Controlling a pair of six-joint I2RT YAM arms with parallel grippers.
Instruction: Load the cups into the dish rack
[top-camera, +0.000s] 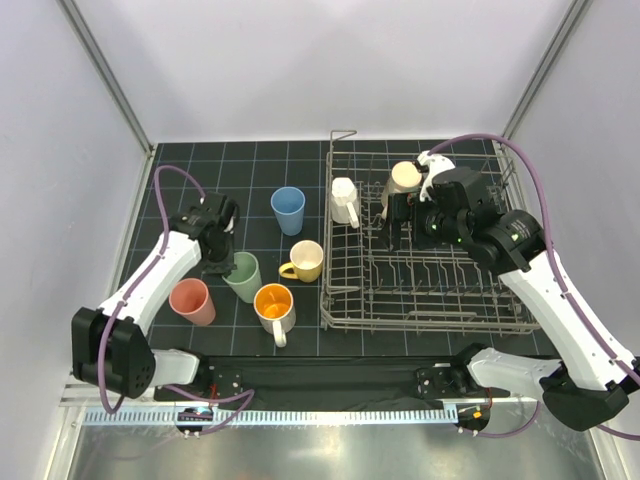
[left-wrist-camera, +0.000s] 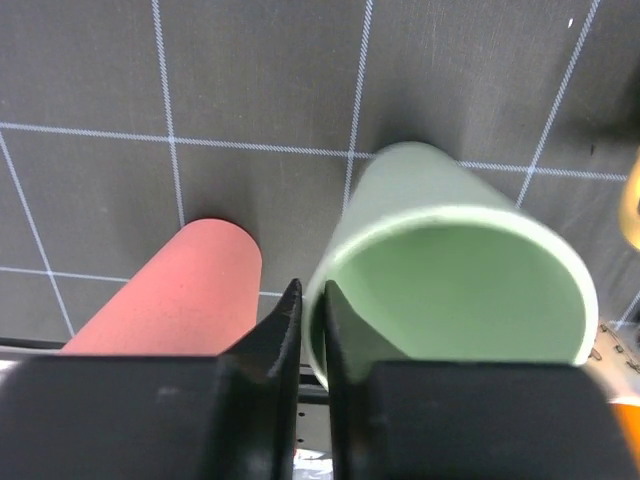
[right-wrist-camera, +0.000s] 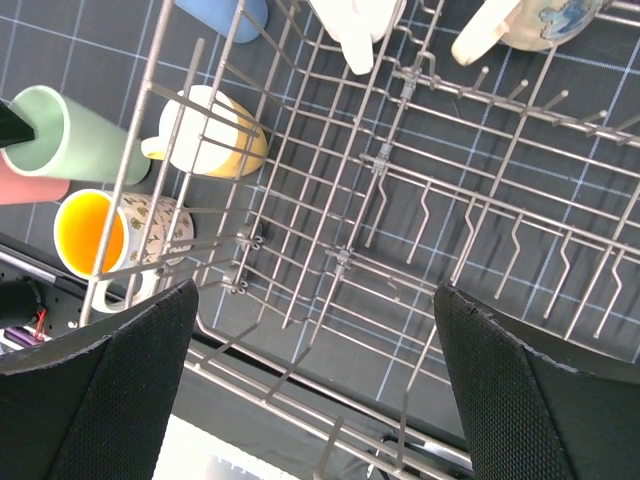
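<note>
My left gripper (top-camera: 222, 264) is shut on the rim of the pale green cup (top-camera: 243, 276), which stands on the mat. In the left wrist view one finger is inside the green cup (left-wrist-camera: 450, 270) and one outside, gripper (left-wrist-camera: 312, 300). The pink cup (top-camera: 192, 301) stands just left of it, also in the left wrist view (left-wrist-camera: 180, 290). A blue cup (top-camera: 288, 209), a yellow mug (top-camera: 305, 260) and a white mug with orange inside (top-camera: 274, 304) stand left of the dish rack (top-camera: 500, 318). A white mug (top-camera: 344, 200) and a cream mug (top-camera: 404, 178) sit in the rack. My right gripper (right-wrist-camera: 315, 330) hangs open and empty over the rack (right-wrist-camera: 400, 200).
The rack fills the right half of the black gridded mat (top-camera: 180, 170). Grey walls close in the left and right sides. A black bar with the arm bases (top-camera: 330, 380) runs along the near edge.
</note>
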